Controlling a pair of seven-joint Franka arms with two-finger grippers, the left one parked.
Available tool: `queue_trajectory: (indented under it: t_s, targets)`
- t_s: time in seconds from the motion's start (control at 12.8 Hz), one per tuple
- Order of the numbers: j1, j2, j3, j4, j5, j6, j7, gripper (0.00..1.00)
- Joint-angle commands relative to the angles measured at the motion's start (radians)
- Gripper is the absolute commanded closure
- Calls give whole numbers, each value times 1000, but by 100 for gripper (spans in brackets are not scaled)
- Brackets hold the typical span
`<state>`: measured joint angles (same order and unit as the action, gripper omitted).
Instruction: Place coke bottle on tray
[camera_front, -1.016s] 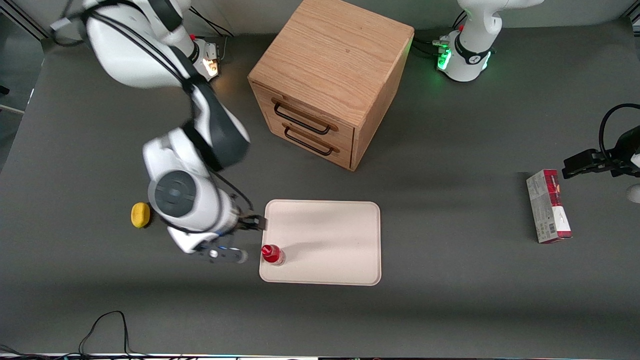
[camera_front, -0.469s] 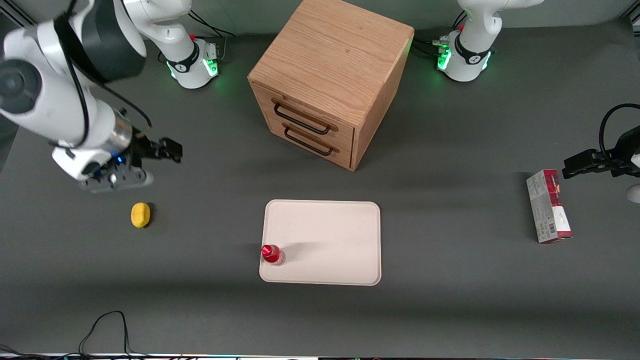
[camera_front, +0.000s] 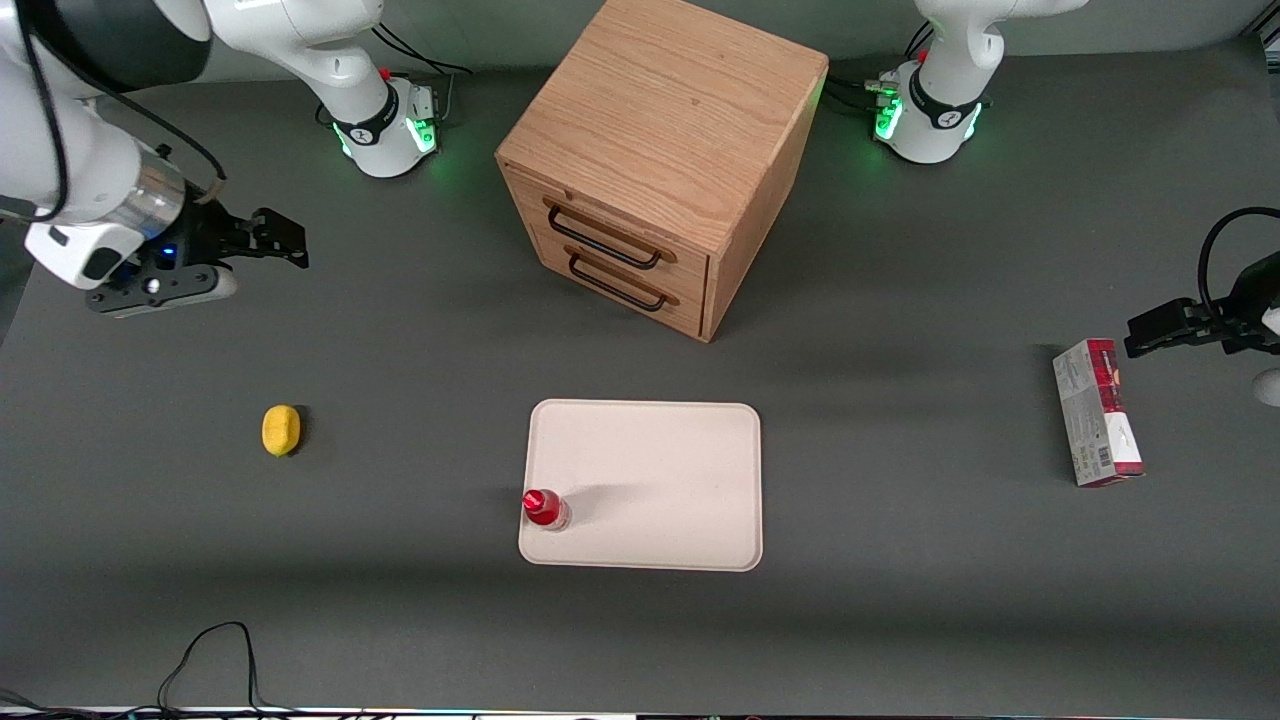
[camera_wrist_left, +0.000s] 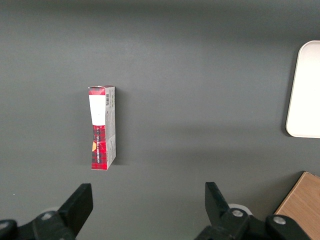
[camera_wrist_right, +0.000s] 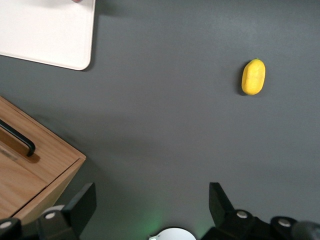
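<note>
The coke bottle (camera_front: 545, 508), small and red with a red cap, stands upright on the cream tray (camera_front: 660, 470), in the tray's corner nearest the front camera at the working arm's end. My gripper (camera_front: 290, 243) is open and empty, raised above the table toward the working arm's end, well apart from the tray and bottle and farther from the front camera than both. In the right wrist view the gripper (camera_wrist_right: 152, 205) holds nothing, and one corner of the tray (camera_wrist_right: 50, 35) shows.
A yellow lemon (camera_front: 281, 430) lies on the table between gripper and tray; it also shows in the right wrist view (camera_wrist_right: 253, 76). A wooden drawer cabinet (camera_front: 660, 160) stands farther back. A red-and-grey carton (camera_front: 1096, 412) lies toward the parked arm's end.
My gripper has drawn away from the bottle on the tray, rising and moving toward the working arm's end and farther from the front camera. The bottle stays upright on the tray.
</note>
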<state>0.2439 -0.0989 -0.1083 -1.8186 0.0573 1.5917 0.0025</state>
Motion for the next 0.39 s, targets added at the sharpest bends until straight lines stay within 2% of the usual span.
queue_trajectory:
  t_s: [0.0, 0.31]
  targets:
    - [66, -4, -83, 18, 27, -30, -22, 0]
    - [-27, -4, -4, 47, 18, -64, -22, 0]
